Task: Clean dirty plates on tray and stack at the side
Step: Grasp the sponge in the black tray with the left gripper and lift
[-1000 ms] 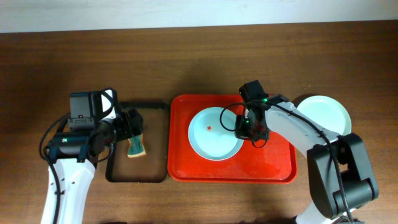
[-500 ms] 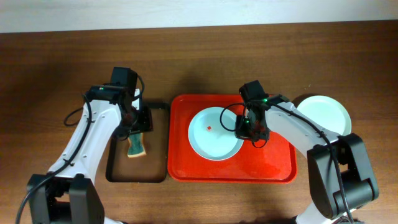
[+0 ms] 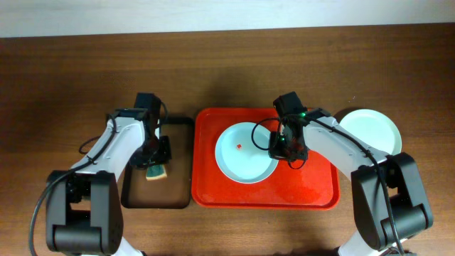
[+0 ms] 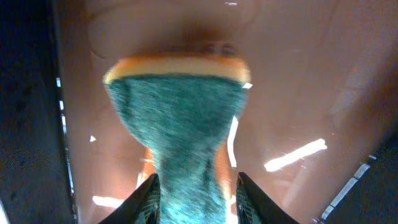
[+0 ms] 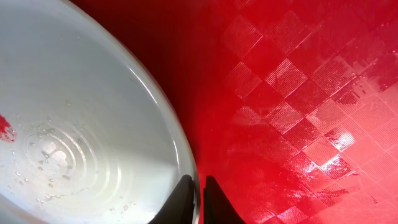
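Left gripper [image 4: 198, 199] points straight down into a narrow black tray [image 3: 156, 193]. Its two fingers are drawn partway together around a sponge [image 4: 177, 124] with a green scouring face and a yellow-orange foam layer. In the left wrist view the end of the sponge between the fingers is squeezed narrow, while the far end spreads wide. The sponge lies on the floor of the black tray. The left arm [image 3: 117, 142] reaches in from the lower left edge, bends at the elbow and angles right, so the wrist sits over the upper half of the black tray.

Right gripper [image 5: 199, 196] is almost fully closed, pinching the thin right-hand rim of a pale blue plate [image 3: 238, 167]. One finger is on the inside of the rim and the other on the outside, just above the tray floor. The plate lies flat in the left-centre of the red tray [image 3: 306, 188] and has a small red smear [image 3: 239, 146] near its middle and water droplets on it. The right arm [image 3: 341, 149] comes up from the lower right corner and stretches left across the red tray's right side, wrist tilted down toward the plate.

The red tray sits just beside the black tray, on its right, on a brown wooden surface [image 3: 71, 71]. A second plate [image 3: 373, 131], pale and clean-looking, rests on the surface off the red tray's upper right corner, partly hidden by the right arm.
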`<state>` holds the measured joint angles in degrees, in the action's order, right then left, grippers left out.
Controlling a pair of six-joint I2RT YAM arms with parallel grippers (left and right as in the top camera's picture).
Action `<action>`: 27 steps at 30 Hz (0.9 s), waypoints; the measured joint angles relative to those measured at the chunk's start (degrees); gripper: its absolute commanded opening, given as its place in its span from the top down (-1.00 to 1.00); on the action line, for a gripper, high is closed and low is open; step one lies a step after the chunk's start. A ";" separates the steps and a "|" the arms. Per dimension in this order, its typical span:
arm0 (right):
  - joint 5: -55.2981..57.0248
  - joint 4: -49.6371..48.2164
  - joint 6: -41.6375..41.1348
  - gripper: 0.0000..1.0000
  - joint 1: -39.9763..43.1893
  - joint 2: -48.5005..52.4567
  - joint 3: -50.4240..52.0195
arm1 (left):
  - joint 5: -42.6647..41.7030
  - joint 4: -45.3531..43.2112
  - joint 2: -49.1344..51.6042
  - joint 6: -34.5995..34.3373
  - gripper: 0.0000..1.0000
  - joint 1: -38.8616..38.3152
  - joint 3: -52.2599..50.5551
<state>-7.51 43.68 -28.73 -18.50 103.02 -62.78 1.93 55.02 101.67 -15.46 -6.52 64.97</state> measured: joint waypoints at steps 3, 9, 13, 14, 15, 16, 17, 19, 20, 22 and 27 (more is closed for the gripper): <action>0.00 0.00 0.04 0.81 0.00 0.00 0.00 | -2.62 -1.20 0.48 0.96 0.35 2.75 -0.15; 0.02 0.00 0.04 0.81 0.00 -0.02 0.00 | -2.86 -2.60 0.48 1.31 0.44 2.84 -0.17; 0.02 0.00 0.02 0.81 0.00 -0.02 0.00 | -2.34 -2.58 0.48 1.31 0.48 2.84 -0.17; 0.02 0.00 0.02 0.81 0.00 0.00 0.02 | -2.10 -2.62 0.48 1.31 0.49 2.84 -0.26; 0.02 0.00 0.02 0.81 0.00 0.00 0.00 | -1.68 -2.89 0.48 1.31 0.50 2.84 -0.70; 0.02 0.00 0.02 0.81 0.00 0.00 0.02 | -1.46 -3.19 0.48 1.31 0.51 2.84 -1.31; 0.02 0.00 0.04 0.80 0.00 0.00 0.00 | -1.29 -3.74 0.48 1.31 0.54 2.84 -2.16; 0.02 0.00 0.00 0.79 0.00 -0.02 0.00 | -1.22 -4.11 0.48 1.31 0.69 2.84 -2.62; 0.02 0.00 0.02 0.79 0.00 0.00 0.00 | -1.22 -4.13 0.50 1.40 0.78 2.84 -2.62; 0.02 0.00 0.04 0.41 0.00 0.00 0.00 | -1.25 -5.01 1.11 1.57 1.00 2.84 -2.95; 0.15 -0.44 0.02 0.20 0.00 0.00 0.15 | -1.70 -5.07 1.20 1.79 1.00 2.84 -2.91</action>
<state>-7.35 43.24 -28.71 -18.50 103.02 -62.63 0.23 49.95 102.87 -13.67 -3.68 62.06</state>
